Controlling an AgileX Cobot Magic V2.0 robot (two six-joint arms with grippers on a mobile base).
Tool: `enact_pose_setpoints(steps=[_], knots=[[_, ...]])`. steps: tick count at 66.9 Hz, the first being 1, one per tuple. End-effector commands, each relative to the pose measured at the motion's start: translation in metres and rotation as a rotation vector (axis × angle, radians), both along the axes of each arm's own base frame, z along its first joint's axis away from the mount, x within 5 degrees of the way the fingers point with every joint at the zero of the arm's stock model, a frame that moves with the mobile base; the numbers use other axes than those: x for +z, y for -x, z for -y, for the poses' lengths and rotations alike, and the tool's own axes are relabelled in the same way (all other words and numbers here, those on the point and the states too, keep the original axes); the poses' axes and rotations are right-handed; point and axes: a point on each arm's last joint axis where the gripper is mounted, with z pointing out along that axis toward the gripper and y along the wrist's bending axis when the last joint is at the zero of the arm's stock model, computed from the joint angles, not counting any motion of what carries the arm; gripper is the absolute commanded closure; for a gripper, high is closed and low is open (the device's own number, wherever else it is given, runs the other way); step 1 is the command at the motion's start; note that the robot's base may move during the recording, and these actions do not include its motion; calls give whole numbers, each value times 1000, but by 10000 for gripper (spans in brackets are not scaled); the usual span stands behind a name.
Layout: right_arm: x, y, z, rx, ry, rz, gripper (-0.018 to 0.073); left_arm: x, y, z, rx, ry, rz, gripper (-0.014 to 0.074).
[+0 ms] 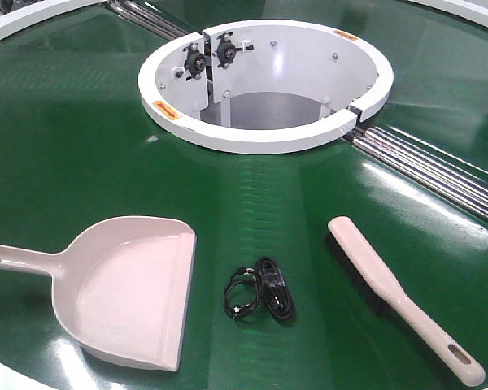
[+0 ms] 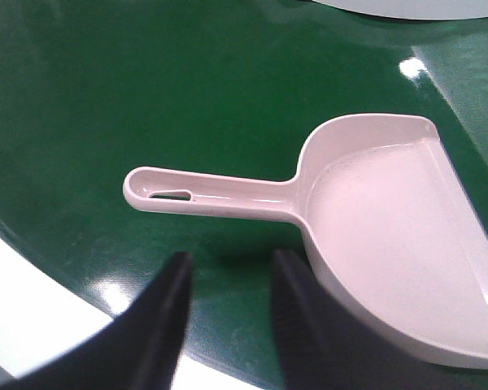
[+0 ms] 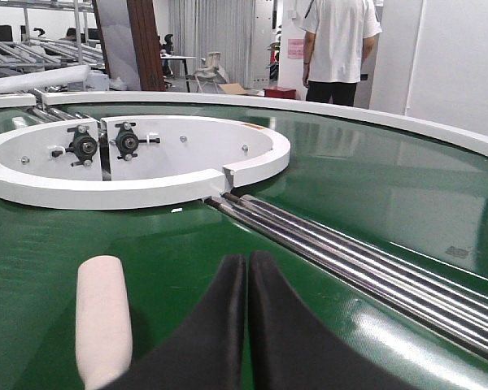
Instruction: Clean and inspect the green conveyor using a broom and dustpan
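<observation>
The green conveyor (image 1: 65, 146) carries the pinkish dustpan (image 1: 122, 292) at front left, handle pointing left. The broom (image 1: 398, 296) lies at front right, bristles left, handle towards the front right edge. No gripper shows in the front view. In the left wrist view my left gripper (image 2: 229, 268) is open and empty, just short of the dustpan's handle (image 2: 211, 193), with the pan (image 2: 390, 236) to its right. In the right wrist view my right gripper (image 3: 246, 260) is shut and empty above the belt, with the broom's rounded end (image 3: 103, 317) to its left.
A coiled black cable (image 1: 260, 299) lies between dustpan and broom. The white ring hub (image 1: 264, 81) is behind, with steel rollers (image 1: 439, 175) running to the right. The belt's white rim (image 2: 32, 317) is near my left gripper. A person (image 3: 337, 49) stands beyond the conveyor.
</observation>
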Motion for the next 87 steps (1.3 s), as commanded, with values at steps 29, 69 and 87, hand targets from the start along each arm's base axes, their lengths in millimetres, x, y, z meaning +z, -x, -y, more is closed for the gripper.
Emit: enact_pose_setpoints(steps=[29, 69, 87], knots=[[1, 1, 0, 3, 7, 74, 568, 21, -8, 4, 0, 82, 166, 24], [1, 1, 0, 3, 7, 74, 568, 94, -102, 10, -156, -199, -324, 156], [1, 1, 0, 3, 7, 74, 568, 97, -167, 19, -268, -267, -414, 156]])
